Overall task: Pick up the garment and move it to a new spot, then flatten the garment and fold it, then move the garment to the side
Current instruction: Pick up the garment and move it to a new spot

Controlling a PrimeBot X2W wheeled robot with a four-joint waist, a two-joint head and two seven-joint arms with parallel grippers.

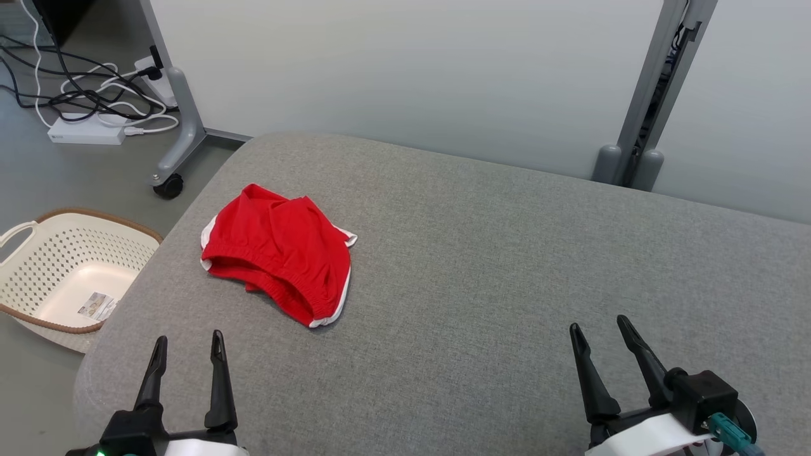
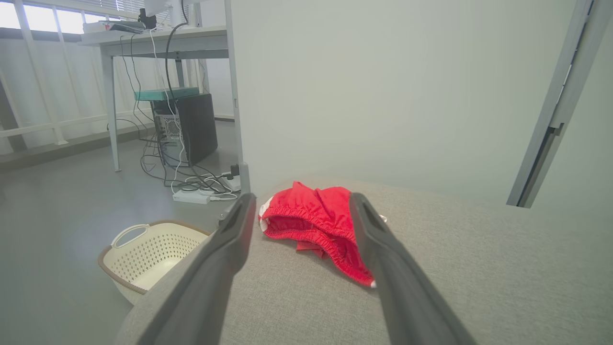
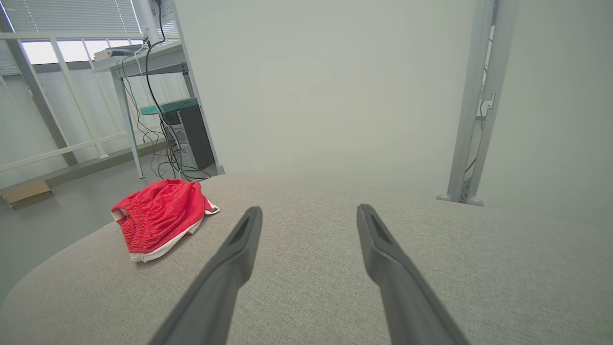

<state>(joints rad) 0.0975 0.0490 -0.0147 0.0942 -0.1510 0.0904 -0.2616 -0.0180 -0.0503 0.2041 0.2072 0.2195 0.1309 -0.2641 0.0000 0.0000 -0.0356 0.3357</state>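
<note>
The garment [image 1: 279, 252] is a pair of red shorts with white trim, lying crumpled on the left part of the grey padded surface [image 1: 481, 266]. My left gripper [image 1: 189, 342] hovers open near the front left edge, just short of the shorts, with nothing between its fingers. In the left wrist view the garment [image 2: 311, 225] lies straight ahead between the open fingers of the left gripper [image 2: 299, 201]. My right gripper [image 1: 599, 329] stands open at the front right, far from the cloth. The right wrist view has the garment [image 3: 160, 215] off to the left of the right gripper [image 3: 309, 211].
A cream perforated basket [image 1: 70, 272] sits on the floor left of the surface. Cables and a power strip [image 1: 89, 130] lie beyond it by a wheeled partition leg [image 1: 177, 139]. A pale partition wall [image 1: 412, 69] backs the surface, with a grey post [image 1: 652, 95] at right.
</note>
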